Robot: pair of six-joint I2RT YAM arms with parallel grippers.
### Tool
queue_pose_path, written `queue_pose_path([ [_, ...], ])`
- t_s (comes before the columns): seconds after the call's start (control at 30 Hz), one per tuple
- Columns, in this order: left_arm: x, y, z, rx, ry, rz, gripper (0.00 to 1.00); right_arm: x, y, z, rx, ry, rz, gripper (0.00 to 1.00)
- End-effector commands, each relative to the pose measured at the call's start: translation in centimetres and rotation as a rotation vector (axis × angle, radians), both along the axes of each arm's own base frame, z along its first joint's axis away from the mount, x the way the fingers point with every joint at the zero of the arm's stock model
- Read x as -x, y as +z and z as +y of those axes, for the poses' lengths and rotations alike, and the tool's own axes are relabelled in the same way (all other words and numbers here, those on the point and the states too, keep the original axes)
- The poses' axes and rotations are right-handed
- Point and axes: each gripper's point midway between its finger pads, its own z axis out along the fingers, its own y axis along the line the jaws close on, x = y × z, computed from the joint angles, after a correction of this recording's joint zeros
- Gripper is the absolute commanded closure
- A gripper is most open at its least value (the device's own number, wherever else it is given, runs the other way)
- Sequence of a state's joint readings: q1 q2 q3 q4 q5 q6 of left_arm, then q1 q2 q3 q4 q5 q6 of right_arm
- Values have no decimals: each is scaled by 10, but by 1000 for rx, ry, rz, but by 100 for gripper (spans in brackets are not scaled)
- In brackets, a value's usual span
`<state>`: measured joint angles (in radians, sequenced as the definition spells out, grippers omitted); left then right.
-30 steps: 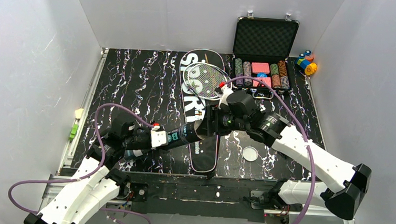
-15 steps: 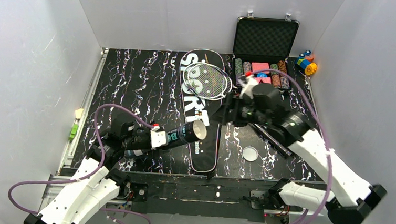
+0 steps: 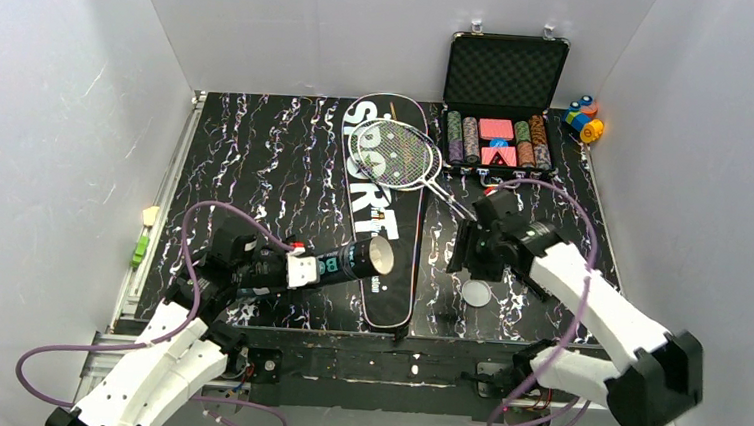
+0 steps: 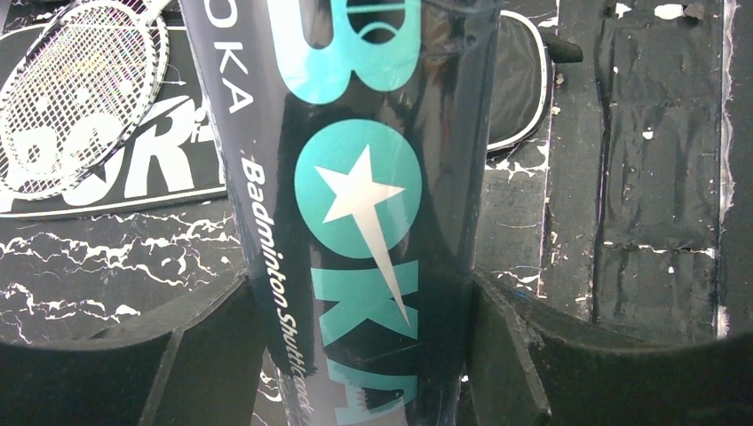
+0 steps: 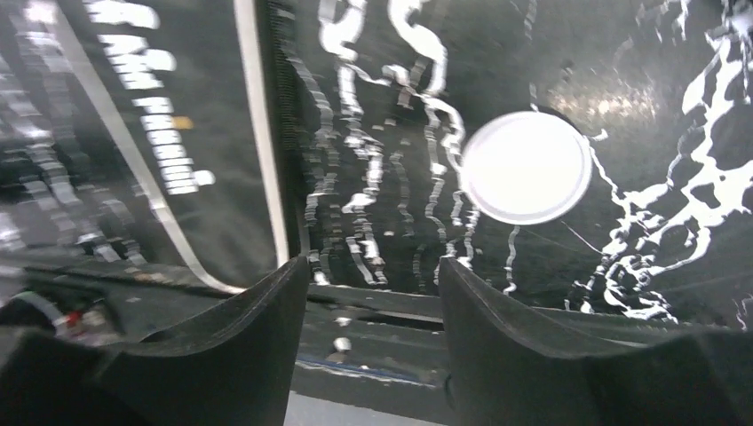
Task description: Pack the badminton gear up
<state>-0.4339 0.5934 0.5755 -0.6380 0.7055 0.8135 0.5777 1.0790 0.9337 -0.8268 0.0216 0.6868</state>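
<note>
While left pincer (image 4: pixel 355 311) clamps tube (image 4: pixel 355 177), lid (image 5: pixel 526 167) lies near right pincer (image 5: pixel 373 277).

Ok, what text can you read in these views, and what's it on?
"BOKA": large teal letters down the shuttlecock tube.
"Badminton Shuttlecock": small white script on the same tube.
"SPORT": big white letters on the racket bag.
Small white print near the bag's narrow end: too blurred to read.
</note>
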Motion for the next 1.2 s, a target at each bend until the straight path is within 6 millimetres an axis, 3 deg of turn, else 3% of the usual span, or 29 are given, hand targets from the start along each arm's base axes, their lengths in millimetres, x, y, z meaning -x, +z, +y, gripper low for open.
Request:
queue_pose_path([
  [0.0, 1, -1, 2, -11, -18, -35, 89, 6, -47, -21, 154, -61, 119, 38],
  [0.13, 1, -7, 4, -30, -16, -38, 89, 1, -68, -25, 198, -86, 126, 42],
  [0.43, 3, -15, 6, -44, -19, -30, 88, -9, -96, -27, 242, -106, 132, 51],
  [0.7, 3, -17, 7, -52, -14, -25, 88, -6, -123, -28, 272, -114, 178, 60],
  [0.87, 3, -16, 8, -56, -13, -28, 88, 1, -134, -31, 282, -113, 197, 75],
  [1.0, 3, -15, 8, -54, -11, -21, 88, 3, -128, -28, 260, -101, 190, 98],
  [1.07, 3, -14, 8, -52, -9, -19, 88, 2, -114, -25, 237, -88, 166, 99],
  [1.17, 4, -15, 7, -51, -10, -16, 88, -6, -75, -15, 168, -59, 89, 99],
])
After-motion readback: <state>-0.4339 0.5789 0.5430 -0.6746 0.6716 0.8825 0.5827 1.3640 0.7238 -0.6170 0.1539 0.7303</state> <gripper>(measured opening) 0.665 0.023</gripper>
